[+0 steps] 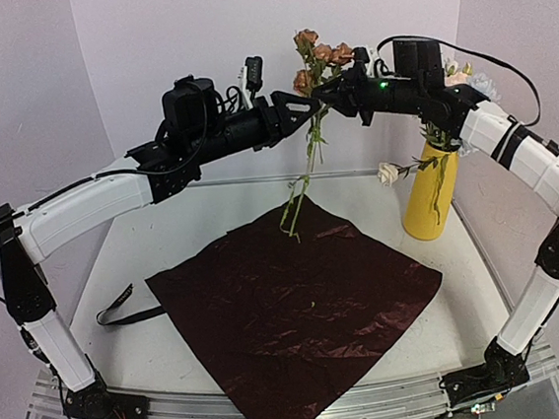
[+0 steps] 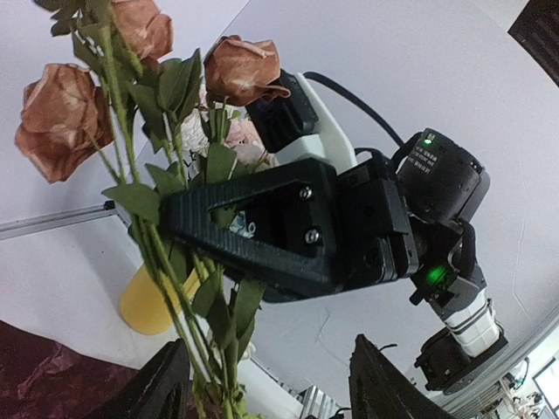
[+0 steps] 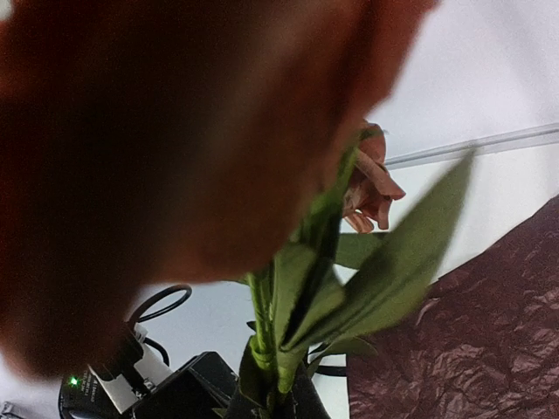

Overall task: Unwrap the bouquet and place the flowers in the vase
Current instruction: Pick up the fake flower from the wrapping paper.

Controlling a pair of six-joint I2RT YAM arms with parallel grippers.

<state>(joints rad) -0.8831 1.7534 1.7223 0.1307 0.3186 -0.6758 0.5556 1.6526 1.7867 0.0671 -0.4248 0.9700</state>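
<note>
Flowers (image 1: 311, 58), a small bunch of rust-orange roses on thin leafy green stems, hang in the air where the two grippers meet, high above the table. The right gripper (image 1: 328, 94) is pressed together on the stems just below the blooms, pinching the bunch. In the left wrist view one of its black fingers (image 2: 262, 229) lies across the stems. Its own camera looks up the stems into a blurred orange bloom that fills most of the view. The left gripper (image 1: 307, 106) faces it tip to tip with its jaws spread. The stems pass just beside the finger (image 2: 166, 388) at the lower left of its wrist view, and I cannot tell whether they touch it. Below both grippers the stems trail down, tilted slightly, with their ends hanging free.

Beneath the grippers a dark red crinkled sheet (image 1: 289, 308) lies spread flat on the table (image 1: 141, 366); the ends of the flowers hang over its far corner. Lower and to the right of the right gripper, under that arm, a mustard-yellow vase (image 1: 430, 205) stands upright near the sheet's far right edge. A white rose (image 1: 387, 172) leans out over its left side, and more pale blooms (image 1: 483, 84) show past the arm above it. Farthest from the grippers, a black ribbon (image 1: 121, 309) lies on the table at the sheet's left corner.
</note>
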